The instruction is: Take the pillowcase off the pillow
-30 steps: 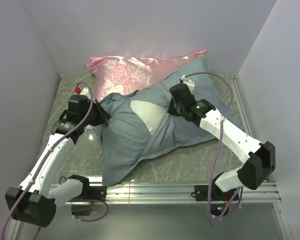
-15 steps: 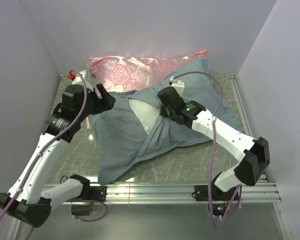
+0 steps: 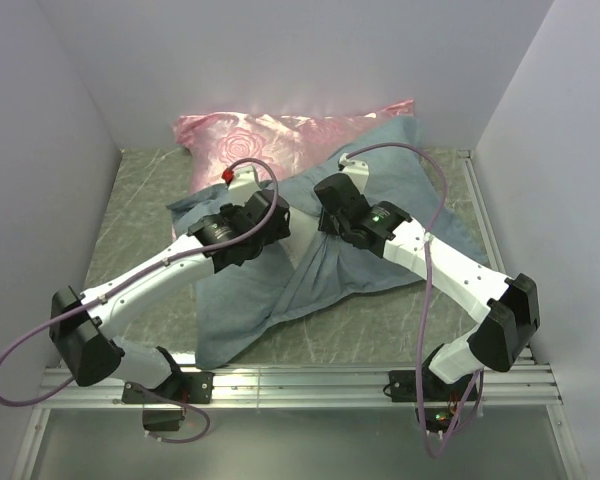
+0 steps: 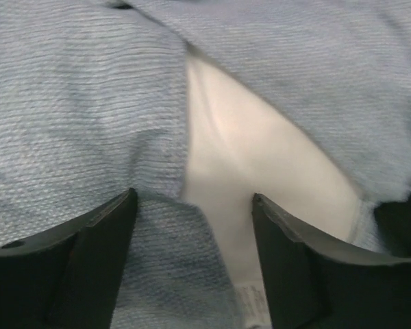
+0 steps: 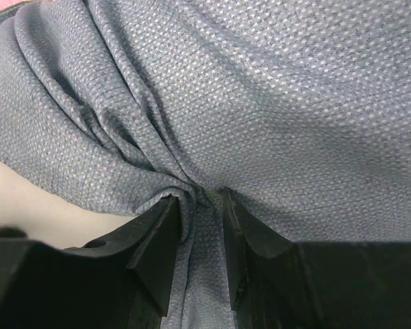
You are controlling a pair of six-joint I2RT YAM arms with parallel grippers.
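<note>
The slate blue-grey pillowcase (image 3: 245,290) lies rumpled across the table, still around the pillow. The white pillow (image 4: 260,157) shows through the case's opening, with a small printed tag at the bottom of the left wrist view. My left gripper (image 3: 283,225) is open above that opening (image 4: 192,199), one finger over the pillowcase (image 4: 75,103) and the other over the white pillow, with nothing between them. My right gripper (image 3: 325,228) sits just to its right, part open around a gathered fold of the pillowcase (image 5: 260,89); creases run out from its tips (image 5: 200,205).
A shiny pink rose-patterned pillow (image 3: 270,140) lies at the back, partly under the pillowcase. Grey walls close in the left, back and right. The marbled tabletop (image 3: 140,200) shows on the left, and a metal rail (image 3: 310,378) runs along the near edge.
My left gripper let go of the pillowcase's left edge, opened, and swung right to the middle over the exposed pillow. My right gripper shifted slightly left, and its jaws now stand wider on the fold.
</note>
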